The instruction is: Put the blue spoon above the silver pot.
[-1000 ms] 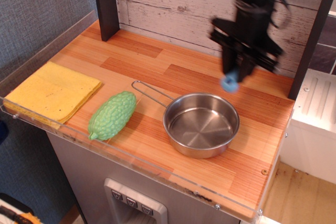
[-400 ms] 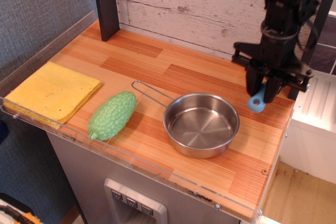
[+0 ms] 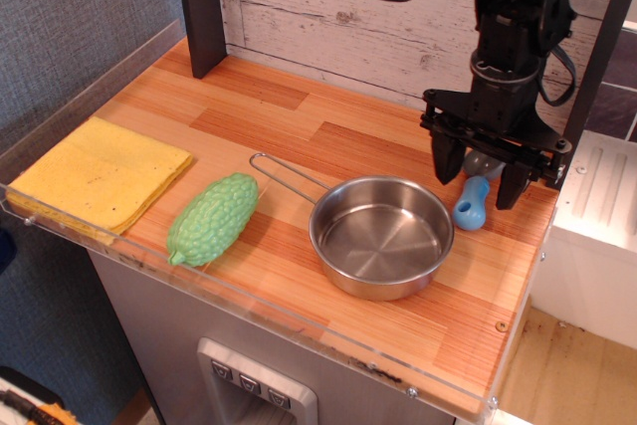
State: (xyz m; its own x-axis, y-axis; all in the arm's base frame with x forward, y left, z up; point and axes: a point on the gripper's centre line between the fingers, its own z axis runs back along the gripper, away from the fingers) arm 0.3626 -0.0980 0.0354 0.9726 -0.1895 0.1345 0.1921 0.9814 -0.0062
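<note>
Blue spoon lying on the surface by the silver pot, under a spread pincer.

No readable writing shows anywhere. Near the front edge sit the silver pot (image 3: 381,237), its wire handle reaching left, a green bitter gourd (image 3: 212,217) and, at the left edge, a yellow cloth (image 3: 100,173). The blue spoon (image 3: 471,203) rests on the wooden surface (image 3: 299,116) just right of the pot's rim, near the right edge. The pincer (image 3: 482,180) hangs over it, fingers apart and gripping nothing; the spoon's grey bowl is mostly hidden behind them.
</note>
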